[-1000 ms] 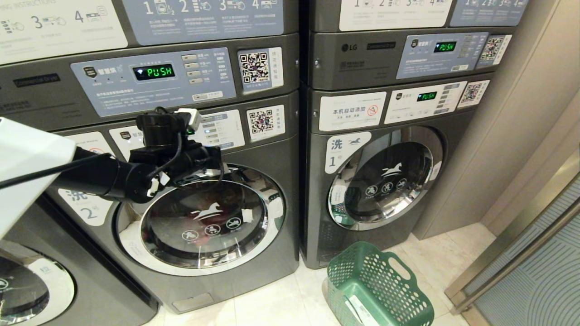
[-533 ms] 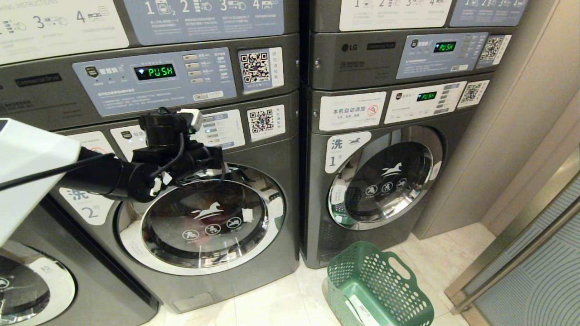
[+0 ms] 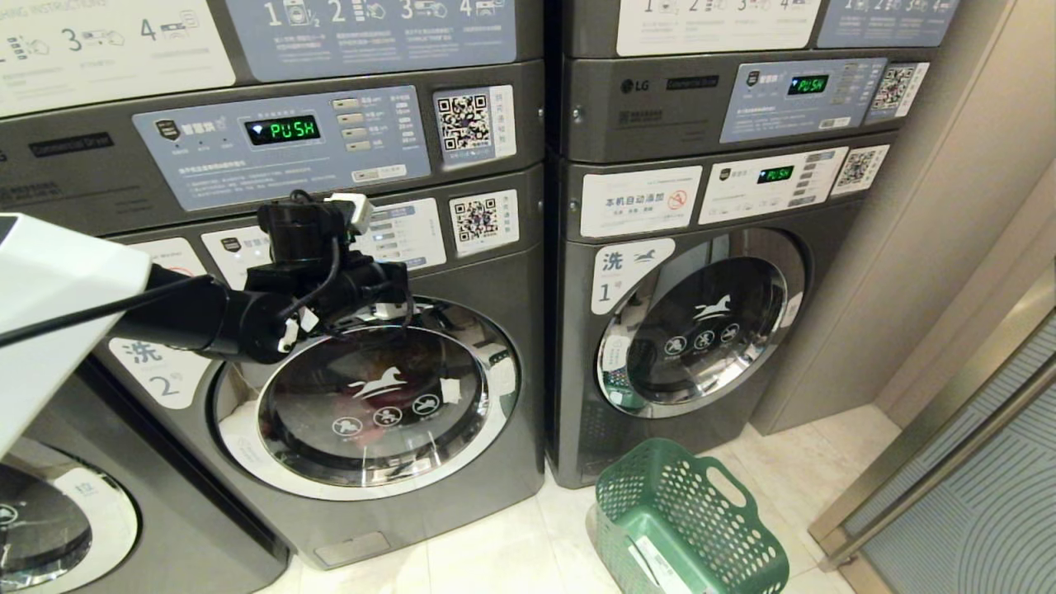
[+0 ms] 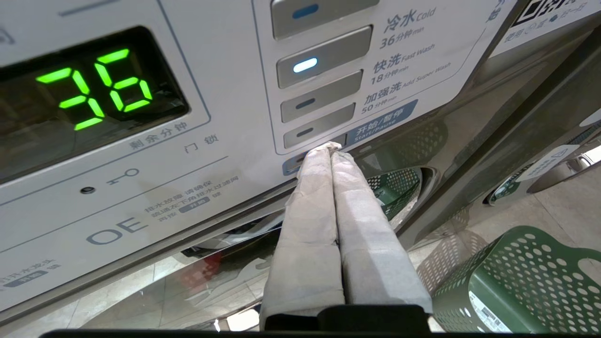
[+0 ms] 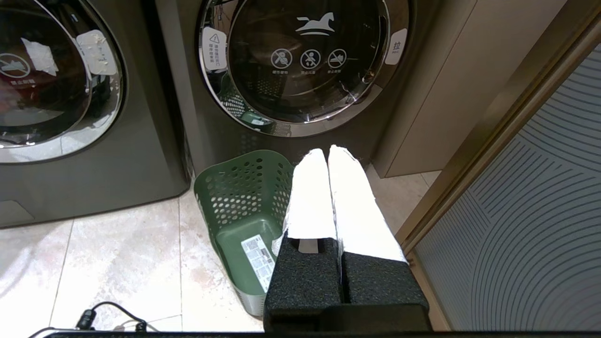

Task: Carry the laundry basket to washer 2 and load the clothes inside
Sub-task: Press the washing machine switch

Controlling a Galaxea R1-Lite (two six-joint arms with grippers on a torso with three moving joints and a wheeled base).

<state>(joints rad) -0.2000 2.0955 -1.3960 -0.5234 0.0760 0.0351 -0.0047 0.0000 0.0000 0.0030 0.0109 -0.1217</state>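
Look at the far left first. Your left arm reaches in from 9 o'clock, across the front of washer 2 (image 3: 363, 396). The left gripper (image 4: 328, 149) is clenched tight, its two padded fingers (image 4: 310, 211) pressed together with nothing between them. The tips sit at the bottom edge of the washer's white control panel (image 4: 225, 141), right by the lowest button and the blue start and pause label. You cannot tell if they really press on it. The green number on the little screen (image 4: 94, 89) reads 36, and one button (image 4: 324, 56) has a white light on.

Washer 2 has its round shiny door shut. Through the glass you can see something red (image 3: 367, 412) inside, near the middle of the door. That looks like the clothes, but it is too dark to tell more.

Move right and you reach washer 1 (image 3: 701, 330), also shut.

On the floor at 5 o'clock of washer 1 stands the laundry basket (image 3: 685, 528). It is green with round holes, and only a white sticker (image 5: 258, 256) shows inside.

Your right gripper (image 5: 327, 152) hangs by the basket's near right side. It is clenched too, holding nothing.
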